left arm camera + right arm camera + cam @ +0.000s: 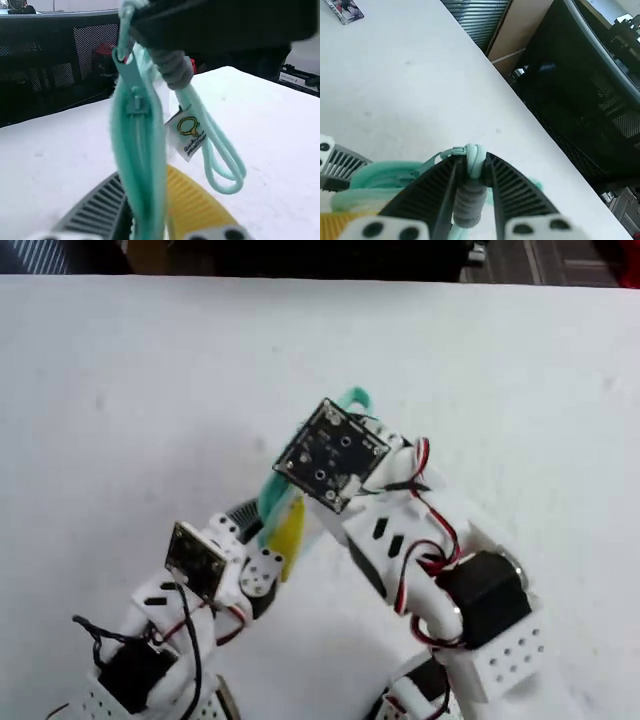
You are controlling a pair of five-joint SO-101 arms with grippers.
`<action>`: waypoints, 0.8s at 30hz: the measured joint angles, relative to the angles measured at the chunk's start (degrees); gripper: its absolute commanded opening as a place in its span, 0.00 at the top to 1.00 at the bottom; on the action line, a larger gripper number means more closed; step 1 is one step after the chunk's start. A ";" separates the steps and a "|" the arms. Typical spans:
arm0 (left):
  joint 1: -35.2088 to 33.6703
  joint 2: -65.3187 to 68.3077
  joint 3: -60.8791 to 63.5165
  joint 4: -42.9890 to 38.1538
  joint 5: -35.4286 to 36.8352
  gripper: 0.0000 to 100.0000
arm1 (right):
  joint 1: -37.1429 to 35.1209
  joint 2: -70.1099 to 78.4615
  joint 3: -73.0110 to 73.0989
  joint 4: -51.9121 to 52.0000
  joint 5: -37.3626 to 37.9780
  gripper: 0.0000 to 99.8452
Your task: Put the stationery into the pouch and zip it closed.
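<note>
The high view is looking down on the white table (150,390), where the two arms are meeting near its middle; their wrist boards are covering most of both grips, so a strip of the mint-green pouch (271,492) is showing between them, with a yellow finger (290,530) beside it. The left wrist view is filling this in; the pouch is standing on edge, soft and fabric-like, with its zip running along the upper edge and a small slider (135,100) sitting high on it; how far the zip is drawn I cannot tell. The left gripper (145,176) is pinching the pouch's body, its ribbed grey finger (100,210) pressing one face and the ribbed yellow one the other, the jaws parted by no more than the fabric's thickness. A white tag (187,134) with a yellow mark is hanging by the zip; a round mint pull cord (222,165) is looping down past it, clear of the table. The right wrist view is showing the other grip; the right gripper (469,165) is clamping its black ribbed fingers (515,190) almost together on the cord's grey sleeve (469,202), with the mint strands bunching just above the tips. A dark mesh panel (580,100) is standing beyond the table's edge.
</note>
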 measured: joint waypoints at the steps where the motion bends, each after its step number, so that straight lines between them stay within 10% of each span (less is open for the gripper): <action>1: 0.00 0.00 -0.44 0.70 -0.09 0.98 | 0.44 0.88 0.00 -0.35 0.09 0.98; 24: -1.49 0.00 -0.97 1.32 -0.53 0.98 | 16.97 6.15 7.21 -13.45 5.54 0.98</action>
